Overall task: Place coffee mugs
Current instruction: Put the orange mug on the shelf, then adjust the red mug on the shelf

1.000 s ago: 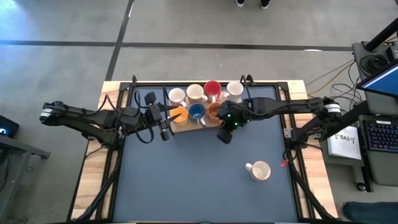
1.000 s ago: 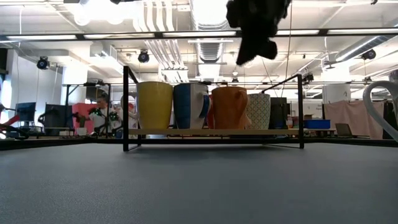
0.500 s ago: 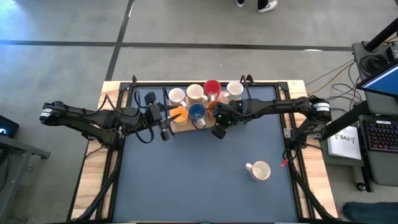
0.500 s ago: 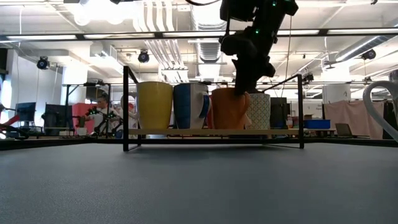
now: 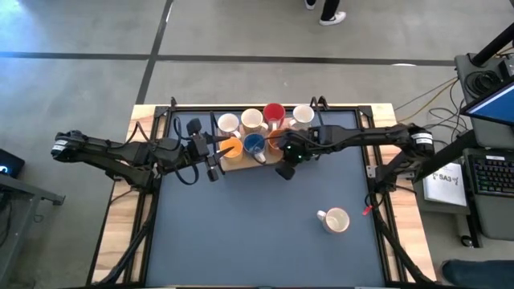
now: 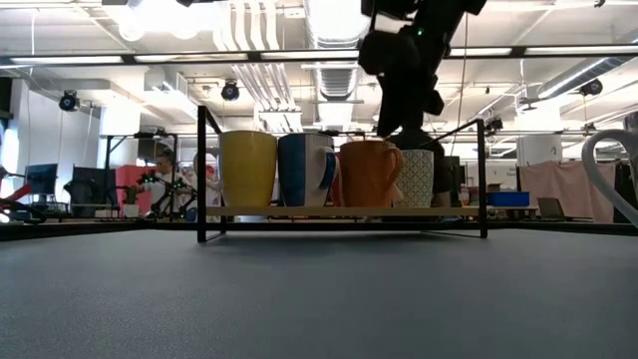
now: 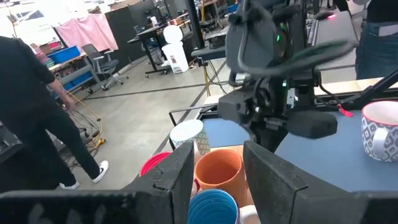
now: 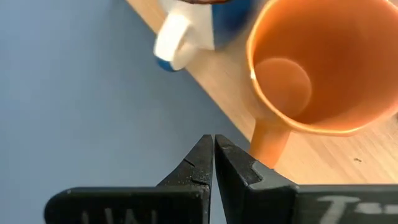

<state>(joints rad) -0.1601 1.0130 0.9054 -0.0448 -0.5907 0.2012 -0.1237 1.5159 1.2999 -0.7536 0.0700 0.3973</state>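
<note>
Right now the right claw (image 8: 213,144), fingers pressed together and holding nothing, hangs just beside the handle of an orange mug (image 8: 323,68) on the wooden rack (image 5: 241,163) near the top centre of the high view. Beside it stands a blue mug (image 5: 254,144). One white mug (image 5: 334,219) lies alone on the worktop (image 5: 241,233), lower right. The left claw (image 5: 210,152), fingers apart, waits at the rack's left end.

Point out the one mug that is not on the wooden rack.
The white patterned mug stands alone on the dark mat near the table's right front, handle pointing left. All the other mugs sit clustered on the wooden rack at the back.
</note>
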